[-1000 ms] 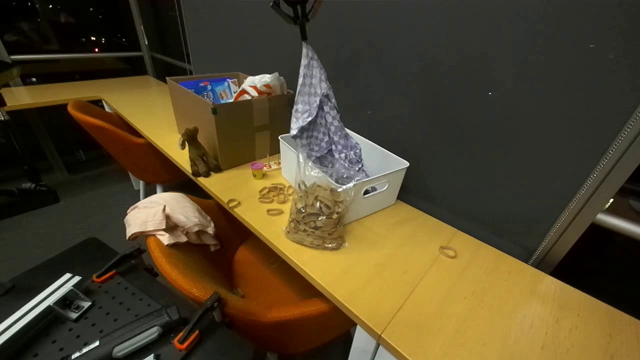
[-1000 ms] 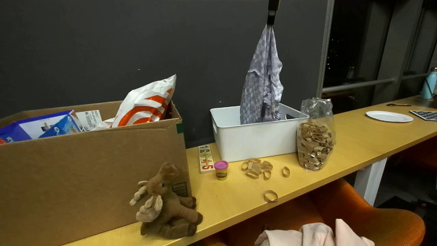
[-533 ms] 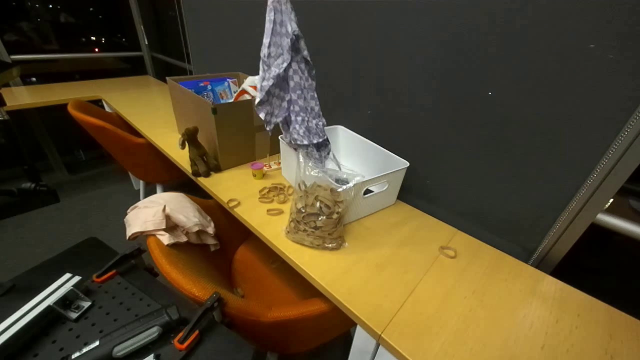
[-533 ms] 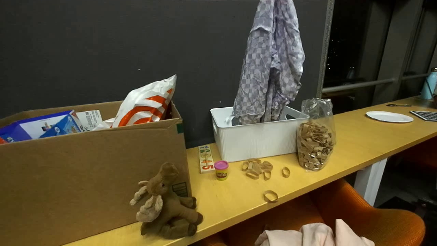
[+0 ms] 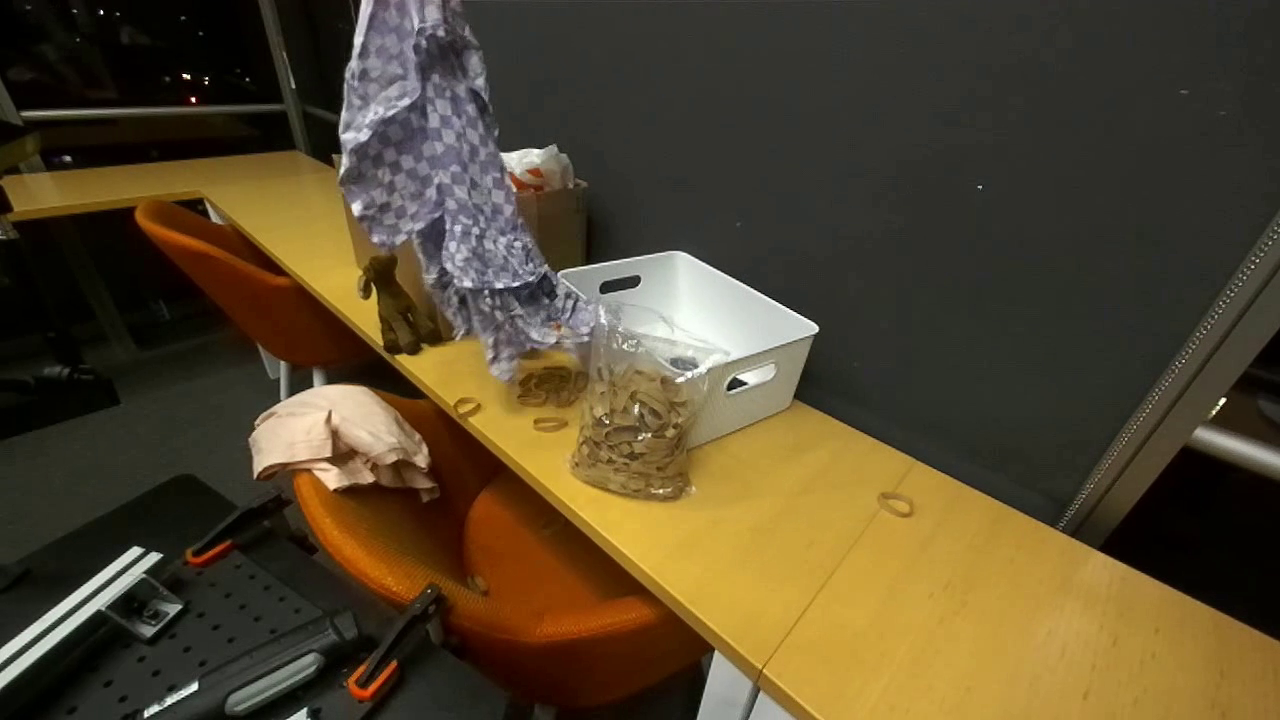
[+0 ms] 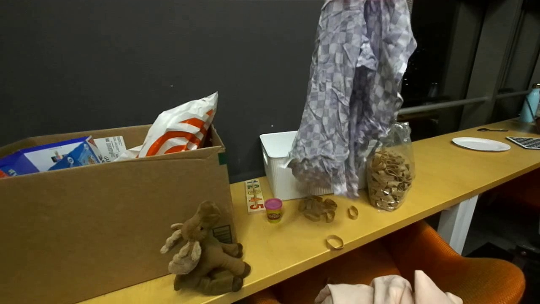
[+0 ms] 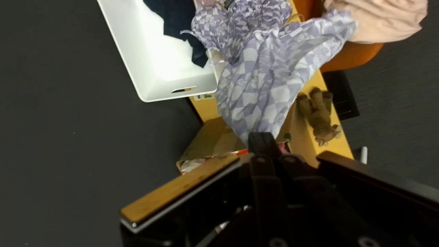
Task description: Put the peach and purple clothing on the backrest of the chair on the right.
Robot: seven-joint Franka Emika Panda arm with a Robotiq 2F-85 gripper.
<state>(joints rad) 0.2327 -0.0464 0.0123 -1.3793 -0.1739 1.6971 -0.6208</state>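
- The checked garment [image 5: 430, 170] was purple-and-white.
- The other garment [image 5: 335, 430] was plain peach.
- The bucket chair [image 5: 580, 640] was orange.
- The storage bin [image 6: 280, 179] was white.
- The plush moose [image 6: 209, 257] was brown.

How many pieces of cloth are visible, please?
3: purple clothing held by the end effector, peach clothing on a chair, dark cloth in the bin; others may be hidden.

One peach garment [image 5: 340, 436], one purple garment [image 5: 442, 190]

1. Number board [image 6: 254, 196], in an exterior view — "5" at the near end, "4" next to it;
2. Lidded tub [image 6: 273, 211], same view — label reads "Play-Doh";
3. Blue packet [image 6: 79, 157] in the carton [image 6: 114, 223]: print too small to read
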